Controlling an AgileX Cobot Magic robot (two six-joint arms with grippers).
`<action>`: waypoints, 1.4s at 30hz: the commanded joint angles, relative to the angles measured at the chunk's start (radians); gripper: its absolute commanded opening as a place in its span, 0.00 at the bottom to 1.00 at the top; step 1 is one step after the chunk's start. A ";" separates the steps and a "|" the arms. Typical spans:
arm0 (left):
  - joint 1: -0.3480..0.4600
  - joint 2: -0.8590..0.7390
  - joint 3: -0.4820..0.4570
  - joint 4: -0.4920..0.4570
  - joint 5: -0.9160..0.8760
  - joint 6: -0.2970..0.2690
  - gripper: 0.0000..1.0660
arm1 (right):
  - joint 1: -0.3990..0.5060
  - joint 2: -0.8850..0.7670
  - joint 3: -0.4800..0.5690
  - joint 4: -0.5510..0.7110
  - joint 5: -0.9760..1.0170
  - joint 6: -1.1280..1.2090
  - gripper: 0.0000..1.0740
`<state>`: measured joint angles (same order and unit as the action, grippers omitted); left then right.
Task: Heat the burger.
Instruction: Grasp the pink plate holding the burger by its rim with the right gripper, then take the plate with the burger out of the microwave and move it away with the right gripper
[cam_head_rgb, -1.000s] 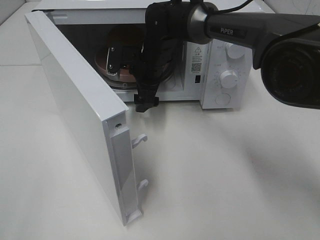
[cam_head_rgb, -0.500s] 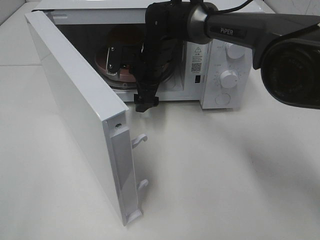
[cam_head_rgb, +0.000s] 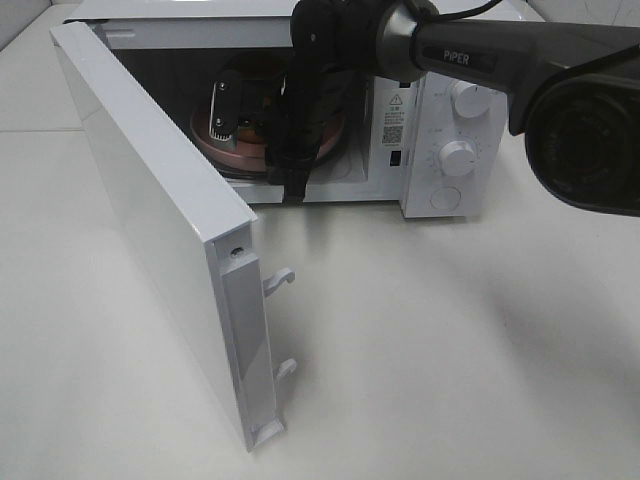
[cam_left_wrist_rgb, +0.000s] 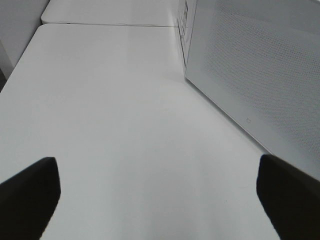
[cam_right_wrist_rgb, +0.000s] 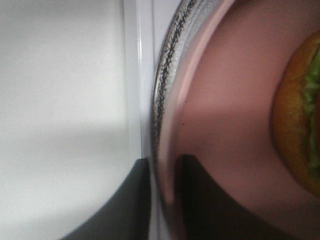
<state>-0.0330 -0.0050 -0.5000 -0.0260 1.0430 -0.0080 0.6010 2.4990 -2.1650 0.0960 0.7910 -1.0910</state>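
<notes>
- Microwave stands near far edge of white table, door swung wide open to the left of the exterior view.
- Two knobs on its front panel, right of the cavity.
- Right arm reaches across into the open cavity.
- Pink plate inside cavity, over glass turntable; plate rim close to the turntable's front edge.
- Burger sits on the plate, inward from the gripped rim; orange-brown bun and green lettuce show. Mostly hidden behind the arm in the exterior view.
- Right gripper clamped on the plate's rim, one dark finger on each side of it.
- Left gripper hangs over bare table beside the door's outer face, fingers spread wide apart, holding nothing.
</notes>
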 joint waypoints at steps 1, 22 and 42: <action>0.003 -0.015 0.001 -0.005 -0.008 -0.004 0.94 | -0.002 0.005 0.011 0.003 0.063 -0.003 0.00; 0.003 -0.015 0.001 -0.005 -0.008 -0.004 0.94 | -0.001 -0.053 0.017 0.001 0.278 -0.057 0.00; 0.003 -0.015 0.001 -0.005 -0.008 -0.004 0.94 | 0.010 -0.221 0.214 -0.037 0.238 -0.066 0.00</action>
<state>-0.0330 -0.0050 -0.5000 -0.0260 1.0430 -0.0080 0.6190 2.2960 -1.9610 0.0970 1.0040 -1.1770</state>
